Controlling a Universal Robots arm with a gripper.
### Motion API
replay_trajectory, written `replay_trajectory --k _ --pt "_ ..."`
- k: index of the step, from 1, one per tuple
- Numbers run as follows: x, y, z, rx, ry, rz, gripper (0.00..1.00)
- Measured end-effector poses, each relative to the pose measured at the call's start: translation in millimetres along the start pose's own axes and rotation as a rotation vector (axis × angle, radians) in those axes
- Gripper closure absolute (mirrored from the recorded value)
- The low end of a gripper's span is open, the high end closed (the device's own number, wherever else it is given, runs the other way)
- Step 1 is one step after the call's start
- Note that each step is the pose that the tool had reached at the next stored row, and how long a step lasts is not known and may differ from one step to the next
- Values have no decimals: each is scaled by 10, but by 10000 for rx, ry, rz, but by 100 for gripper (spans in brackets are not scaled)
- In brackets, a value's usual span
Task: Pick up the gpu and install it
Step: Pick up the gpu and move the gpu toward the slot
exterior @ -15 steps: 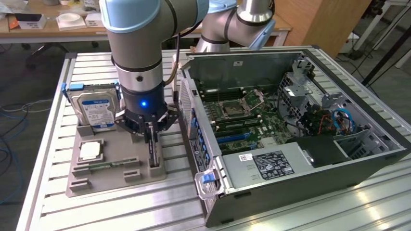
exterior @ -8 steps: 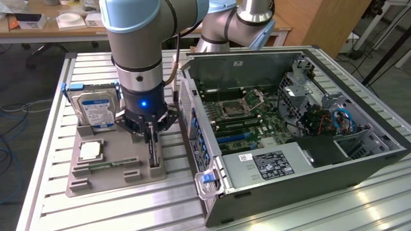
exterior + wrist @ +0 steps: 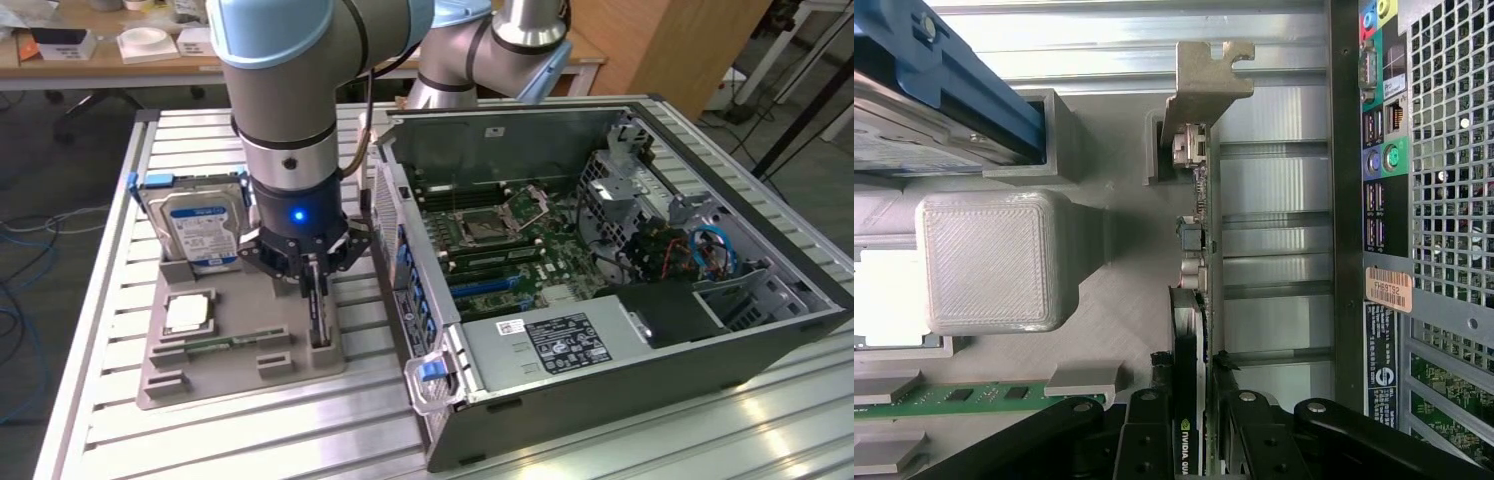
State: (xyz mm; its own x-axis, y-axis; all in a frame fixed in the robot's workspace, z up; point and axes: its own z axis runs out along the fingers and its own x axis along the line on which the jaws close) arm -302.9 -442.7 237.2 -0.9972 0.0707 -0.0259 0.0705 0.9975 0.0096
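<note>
On the slatted metal table (image 3: 107,440), left of centre in the exterior view, the gripper (image 3: 315,283) pinches the graphics card (image 3: 319,320), which stands upright in a grey tray (image 3: 200,385).

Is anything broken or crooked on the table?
Nothing looks broken, crooked or spilled. The gpu stands straight on its edge in the grey holder, and the claw is closed on it. The hard drive stands upright too. The computer lies open on its side.
</note>
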Motion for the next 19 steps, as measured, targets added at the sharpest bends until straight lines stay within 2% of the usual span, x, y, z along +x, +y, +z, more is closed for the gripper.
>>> replay_trajectory --k 8,19 --pt "-1 1 -17 -1 -2 0 74" --pt "-8 3 -290 -1 -1 0 74"
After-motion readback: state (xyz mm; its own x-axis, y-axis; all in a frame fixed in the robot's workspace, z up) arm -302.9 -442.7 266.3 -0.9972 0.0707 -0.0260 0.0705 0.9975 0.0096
